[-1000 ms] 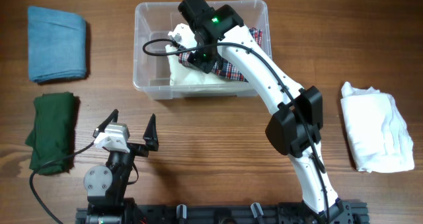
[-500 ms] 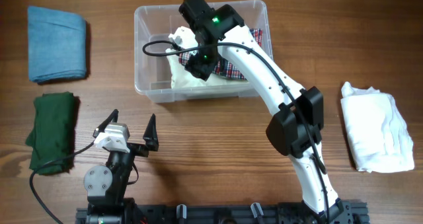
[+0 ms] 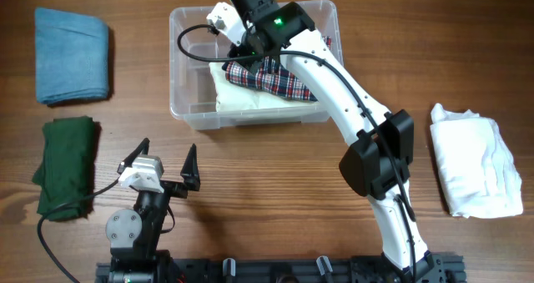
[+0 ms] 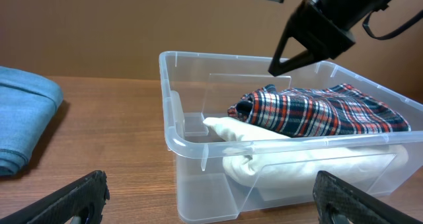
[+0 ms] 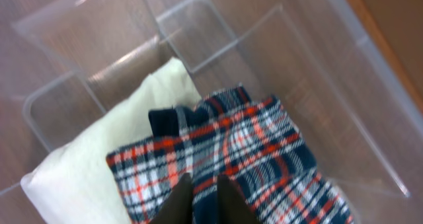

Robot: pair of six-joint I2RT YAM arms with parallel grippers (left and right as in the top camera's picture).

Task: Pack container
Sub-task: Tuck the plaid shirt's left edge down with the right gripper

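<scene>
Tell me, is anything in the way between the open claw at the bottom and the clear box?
Nothing visible is. Only bare table lies between the left gripper and the container. The green cloth and the blue cloth sit off to the left.

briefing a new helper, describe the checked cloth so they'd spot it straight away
Find the clear plastic container at the far middle of the wooden table. Inside it, on top of a cream cloth, lies the plaid cloth. It is the only patterned one: navy, red and white checks, while every other cloth is plain.
</scene>
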